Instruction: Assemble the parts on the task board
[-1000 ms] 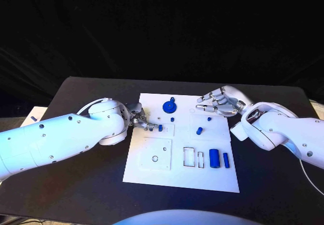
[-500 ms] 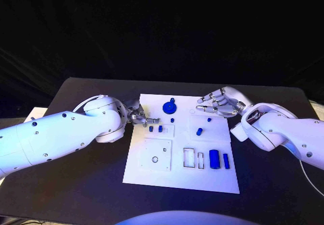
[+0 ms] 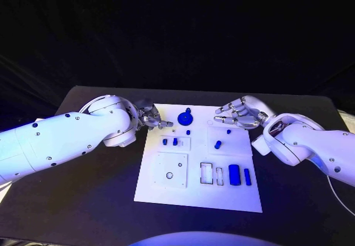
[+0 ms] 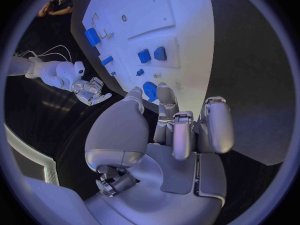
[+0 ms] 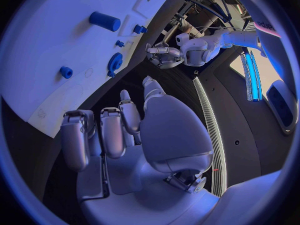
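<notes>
The white task board [image 3: 198,190] lies in the middle of the black table. On it sit a round blue disc [image 3: 185,118], two small blue blocks [image 3: 169,141] side by side, a blue peg [image 3: 217,145], a thick blue cylinder [image 3: 234,174] and a thin blue bar [image 3: 248,176]. My left hand [image 3: 152,119] hovers at the board's far left edge, just left of the disc, with nothing in its fingers [image 4: 181,132]. My right hand [image 3: 238,115] hangs over the board's far right edge, fingers apart and holding nothing. The disc [image 4: 150,91] lies just beyond the left fingertips.
The board [image 4: 181,30] has a square recessed plate with a hole [image 3: 170,175] and narrow rectangular slots [image 3: 209,173] at its near half. Bare black table [image 3: 89,205] surrounds the board on all sides.
My left hand has drawn back from the two small blue blocks toward the board's far left edge, leaving both blocks uncovered on the board. The right hand has stayed put.
</notes>
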